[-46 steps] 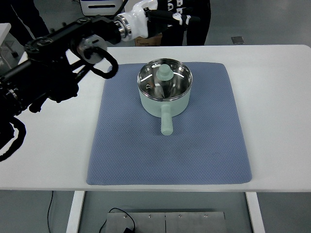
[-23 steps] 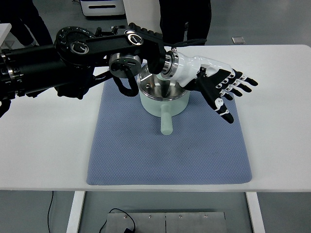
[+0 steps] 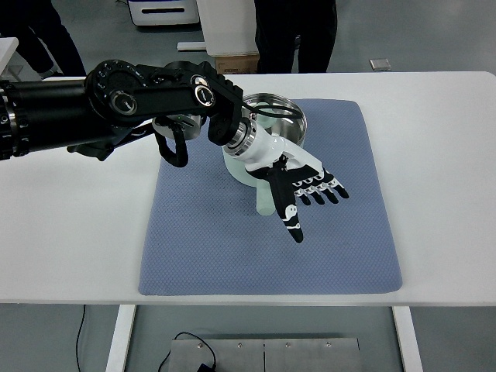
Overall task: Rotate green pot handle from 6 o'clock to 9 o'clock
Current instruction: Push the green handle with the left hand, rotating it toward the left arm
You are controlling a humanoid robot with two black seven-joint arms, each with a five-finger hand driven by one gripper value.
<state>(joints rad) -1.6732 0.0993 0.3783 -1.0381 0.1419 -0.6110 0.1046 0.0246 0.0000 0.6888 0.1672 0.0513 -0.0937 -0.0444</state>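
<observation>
Green pot [image 3: 291, 128] sits near the back centre of the blue mat [image 3: 201, 248], mostly covered by my left arm [image 3: 116, 97], which comes in from the left edge and crosses over it. Pot handle [image 3: 264, 203] points straight toward me, 6 o'clock, so nothing is rotated yet as far as I can judge. Most of the handle shows, pale green, just left of the palm.

Left hand [image 3: 298, 190] is flat, fingers [image 3: 325, 190] spread and extended to the right, thumb pointing down toward me, holding nothing. It sits just beside the handle on its right side, over the mat. I can't tell if the palm edge touches the handle or only hovers by it.

My read on why: with the hand open on the right of the handle, a sweep to the left would push it clockwise toward 9 o'clock, no grasp needed. The mat probably gives grip, so the pot may turn rather than slide, but a push far out on the handle could still drag the whole pot sideways.

White table [image 3: 70, 232] is under the mat. Right arm not visible. A person's dark-clothed legs [image 3: 294, 35] stand behind the table.
</observation>
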